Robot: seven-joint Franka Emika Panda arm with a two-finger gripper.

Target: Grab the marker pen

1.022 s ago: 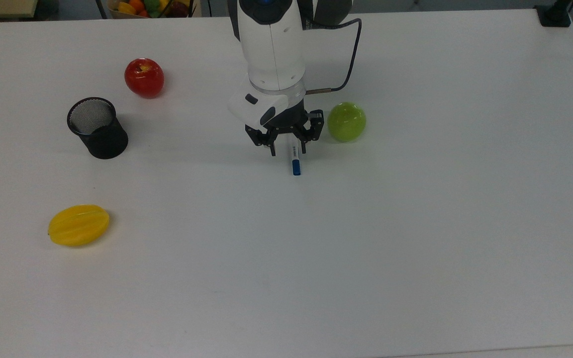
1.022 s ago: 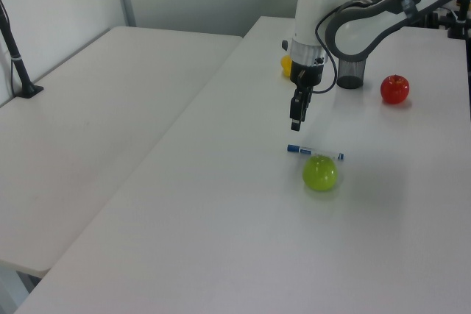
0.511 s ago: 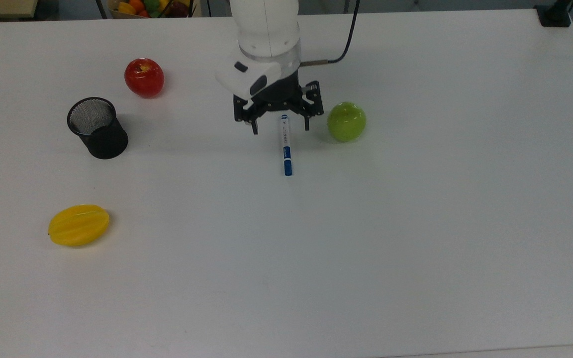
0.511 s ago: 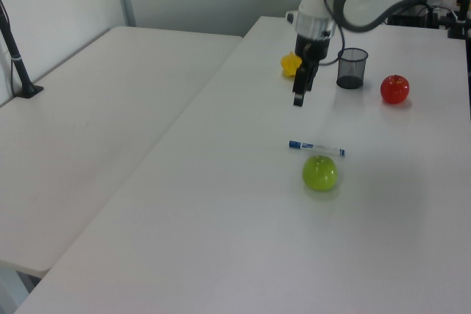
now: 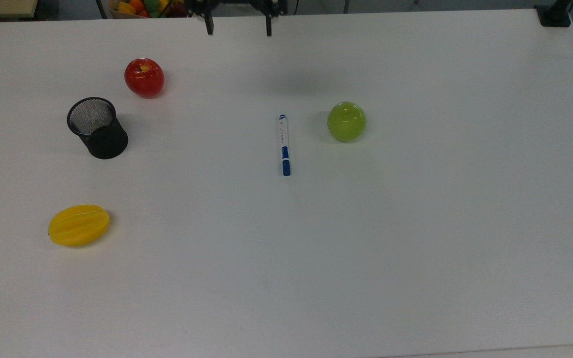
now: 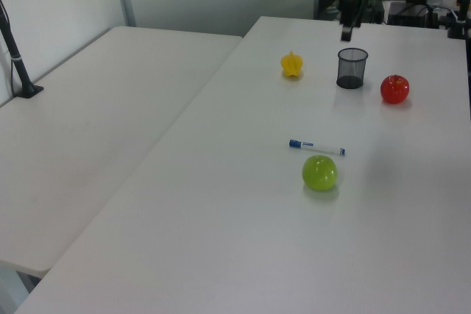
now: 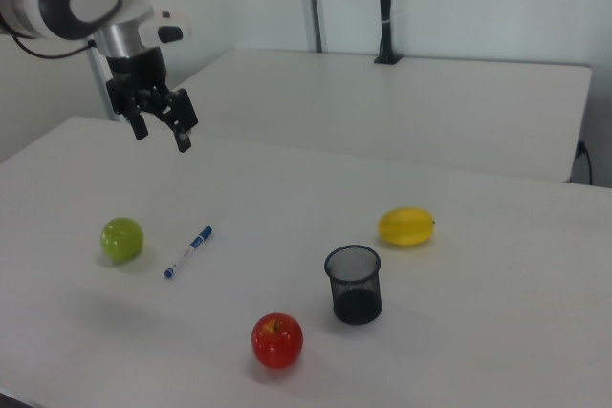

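Note:
The marker pen [image 5: 284,145], white with a blue cap, lies flat on the white table [image 5: 416,238], just left of a green apple [image 5: 346,121] in the top view. It also shows in the left view [image 6: 316,147] and the right view [image 7: 188,251]. My gripper [image 5: 239,31] hangs high above the table near its far edge, well away from the pen. Its fingers are spread wide with nothing between them, as the right view shows of the gripper [image 7: 163,137]. In the left view the gripper [image 6: 346,33] hangs above the mesh cup.
A black mesh cup [image 5: 97,128] stands upright at the top view's left, with a red apple [image 5: 144,77] behind it and a yellow fruit [image 5: 78,225] nearer the front. A basket of fruit [image 5: 147,6] sits beyond the far edge.
The gripper has risen from just over the pen and drawn back toward the far edge, still open. The pen stays on the table.

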